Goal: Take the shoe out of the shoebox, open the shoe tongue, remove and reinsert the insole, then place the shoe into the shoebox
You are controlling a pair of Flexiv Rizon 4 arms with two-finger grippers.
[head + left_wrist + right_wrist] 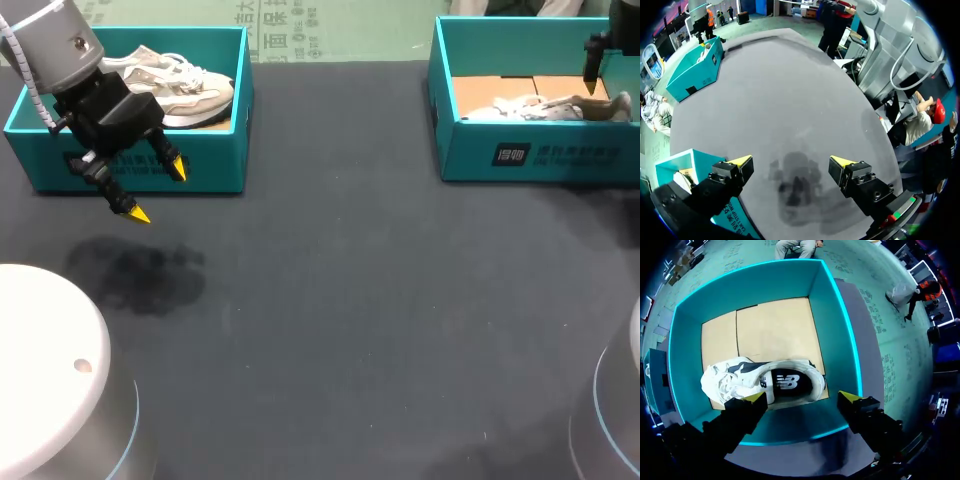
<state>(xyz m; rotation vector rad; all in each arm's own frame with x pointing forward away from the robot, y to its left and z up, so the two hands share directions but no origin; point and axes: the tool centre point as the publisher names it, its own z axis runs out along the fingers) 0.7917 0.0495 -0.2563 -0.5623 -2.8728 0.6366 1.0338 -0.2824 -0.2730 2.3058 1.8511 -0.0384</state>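
A white and black shoe (775, 382) stands upright on the cardboard floor of the right teal shoebox (840, 320), against the box's near wall. My right gripper (804, 399) hangs open straight above it, with the fingers apart and touching nothing. In the head view this shoe (545, 108) shows inside the right shoebox (540, 155) at the back right, under the right gripper (592, 85). My left gripper (155, 190) stands open and empty just in front of the left shoebox (215, 170), over bare table (795, 100).
The left shoebox holds a white sneaker (175, 85); a corner of that box (687, 167) shows beside my left fingers. The dark table (350, 300) stretches between the two boxes. The arms' round bases (50, 370) fill the front corners.
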